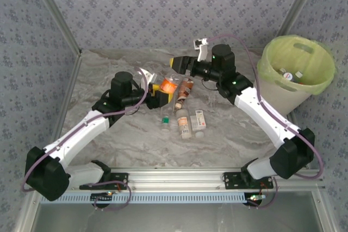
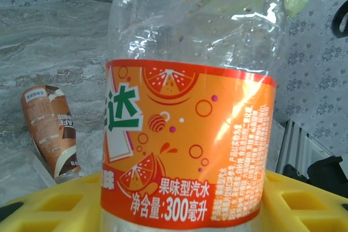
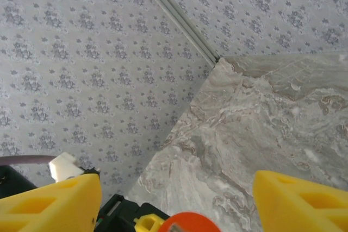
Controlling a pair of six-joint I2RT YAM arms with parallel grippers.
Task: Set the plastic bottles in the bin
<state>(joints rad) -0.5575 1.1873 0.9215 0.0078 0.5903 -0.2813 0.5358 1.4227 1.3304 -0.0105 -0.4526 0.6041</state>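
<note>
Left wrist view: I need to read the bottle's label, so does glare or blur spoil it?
Left wrist: glare whitens the label's right part on the orange soda bottle; big print sharp, fine print soft. Top external: label too small to read.

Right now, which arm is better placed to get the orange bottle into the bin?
Probably the right. The bin stands on its side of the table, and the right gripper is open beside the orange bottle. The left gripper grips that bottle, but the bin lies across the table from it.
</note>
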